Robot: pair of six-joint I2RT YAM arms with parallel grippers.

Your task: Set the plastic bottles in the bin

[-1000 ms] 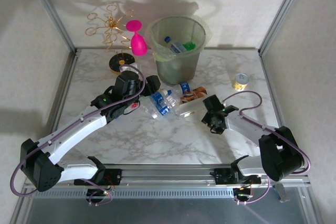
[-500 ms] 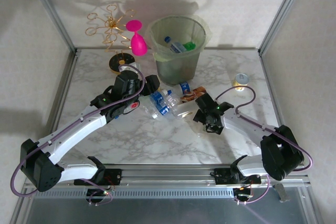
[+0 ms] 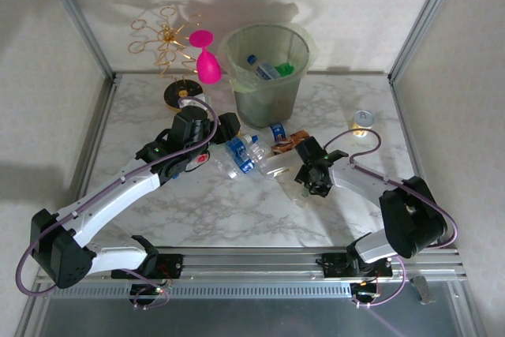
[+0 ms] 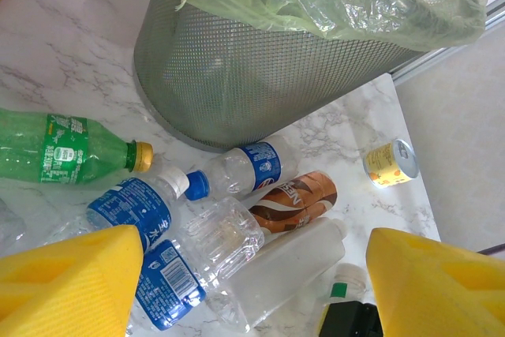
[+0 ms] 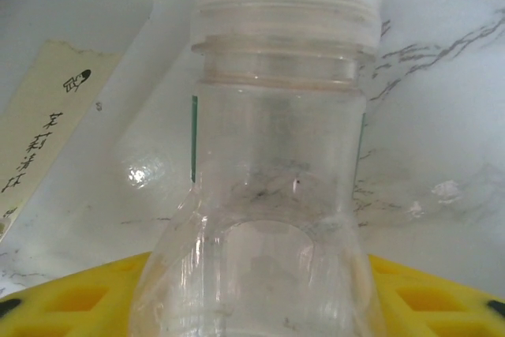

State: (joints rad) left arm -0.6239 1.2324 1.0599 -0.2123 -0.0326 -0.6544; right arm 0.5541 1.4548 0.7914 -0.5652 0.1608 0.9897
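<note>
My right gripper [image 3: 311, 182]: clamped on clear white-capped plastic bottle [image 5: 276, 219], green label edge unreadable. My left gripper [image 4: 252, 282]: spread, empty, above blue-labelled bottles [image 4: 130, 209]; print too small. Just behind heap: grey mesh bin [image 4: 237, 76], green liner.

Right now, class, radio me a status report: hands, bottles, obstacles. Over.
Left hand open above loose bottles. Right hand shut on clear bottle. Bin beyond, pink goblet beside it.
</note>
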